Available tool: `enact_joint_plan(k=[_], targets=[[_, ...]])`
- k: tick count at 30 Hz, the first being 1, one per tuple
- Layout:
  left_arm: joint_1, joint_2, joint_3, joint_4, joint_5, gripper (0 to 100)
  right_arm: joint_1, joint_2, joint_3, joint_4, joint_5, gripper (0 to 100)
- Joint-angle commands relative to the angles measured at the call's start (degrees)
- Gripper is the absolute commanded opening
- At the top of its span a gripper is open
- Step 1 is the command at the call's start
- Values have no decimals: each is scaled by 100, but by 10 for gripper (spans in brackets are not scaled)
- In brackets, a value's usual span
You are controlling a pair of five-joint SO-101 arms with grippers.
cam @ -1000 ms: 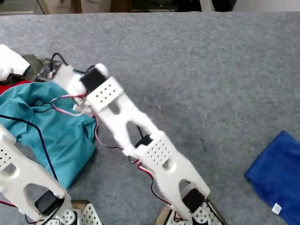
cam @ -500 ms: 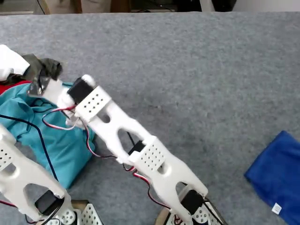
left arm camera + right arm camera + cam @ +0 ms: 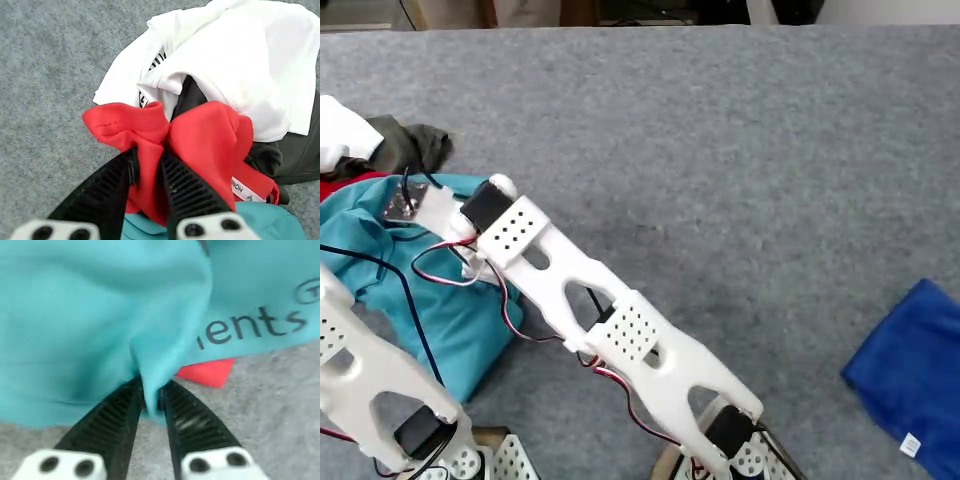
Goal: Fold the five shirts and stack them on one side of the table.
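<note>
A heap of shirts lies at the table's left edge: a teal shirt (image 3: 430, 280), a red shirt (image 3: 342, 186), a white shirt (image 3: 340, 130) and a dark olive shirt (image 3: 412, 145). My right gripper (image 3: 402, 203) sits on the teal shirt's right edge. It is shut on a pinched fold of the teal shirt (image 3: 100, 315), with my right gripper (image 3: 150, 395) just above the grey table. My left gripper (image 3: 148, 167) is shut on the red shirt (image 3: 200, 135), next to the white shirt (image 3: 240, 60). A folded blue shirt (image 3: 912, 375) lies at the right edge.
The left arm (image 3: 365, 375) rises from the front left corner over the teal shirt. The right arm (image 3: 620, 330) crosses diagonally from the front centre. The grey carpeted table (image 3: 740, 170) stretches open across the middle and far side.
My right gripper has moved a little toward the front, along the teal shirt's right edge. The olive shirt now lies uncovered. The left arm has not moved.
</note>
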Motion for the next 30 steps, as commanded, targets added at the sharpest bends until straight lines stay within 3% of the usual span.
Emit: enact_joint_plan(k=[1, 10, 17, 30], targets=[[53, -57, -35, 44, -44, 19, 207, -40, -549, 211, -53, 5], [9, -57, -35, 44, -53, 19, 1332, -171, -796, 281, -53, 5], [9, -48, -35, 35, -53, 19, 2642, -716, -752, 281, -360, 5], [-141, -48, -35, -202, -53, 19, 5138, -1341, 620, 281, 35, 5]])
